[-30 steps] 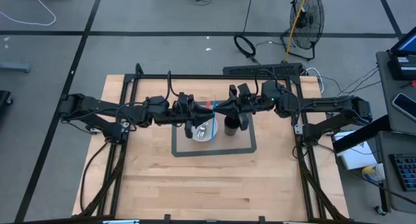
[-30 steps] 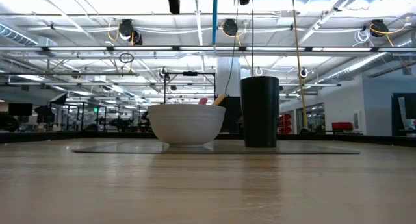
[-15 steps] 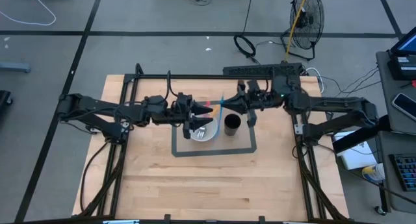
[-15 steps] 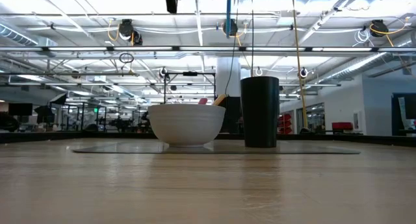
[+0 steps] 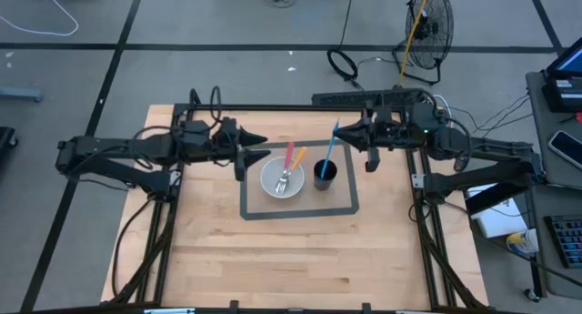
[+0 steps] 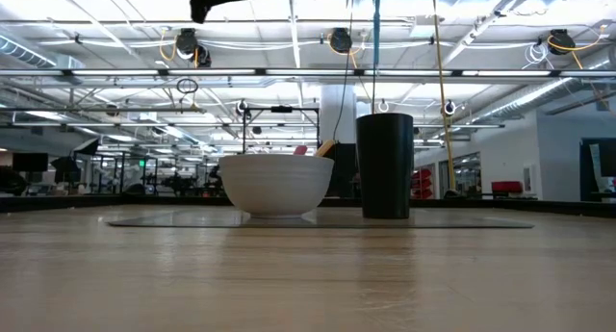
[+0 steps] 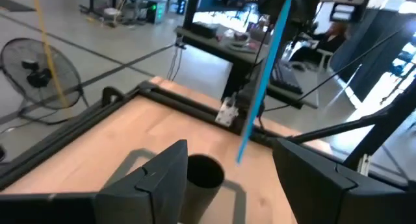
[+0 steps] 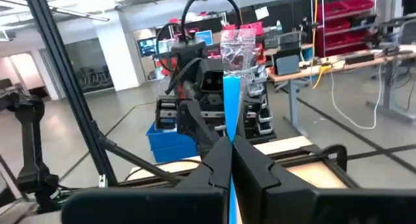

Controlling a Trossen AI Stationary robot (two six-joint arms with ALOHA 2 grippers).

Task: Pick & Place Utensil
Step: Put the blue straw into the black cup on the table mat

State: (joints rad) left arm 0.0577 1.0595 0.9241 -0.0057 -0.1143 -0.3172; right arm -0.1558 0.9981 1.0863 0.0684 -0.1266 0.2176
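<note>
A blue-handled utensil (image 5: 330,150) with a clear head (image 8: 238,43) hangs nearly upright over the black cup (image 5: 325,174). My right gripper (image 5: 344,136) is shut on it. The cup stands beside a white bowl (image 5: 282,181), which holds a fork and red- and orange-handled utensils. Both rest on a grey-framed mat. My left gripper (image 5: 250,150) is open, left of the bowl and touching nothing. In the left wrist view the utensil (image 7: 262,78) and cup (image 7: 205,172) show beyond its fingers. My right gripper pinches the utensil's blue handle (image 8: 231,113) between its two fingers, below the clear head. The fingers come roughly level from the table's right and lie across the handle. The utensil hangs slightly tilted, head up, with its lower end (image 7: 240,158) free above the cup.
A black frame (image 5: 273,106) runs along the table's far edge and down both sides. The near half of the wooden table (image 5: 291,259) is bare. A fan (image 5: 426,27) and cables lie on the floor beyond the table.
My left gripper has drawn back toward the table's left edge, away from the bowl and the blue utensil. My right gripper has carried the utensil toward the right, from over the bowl to over the cup, keeping it nearly upright.
</note>
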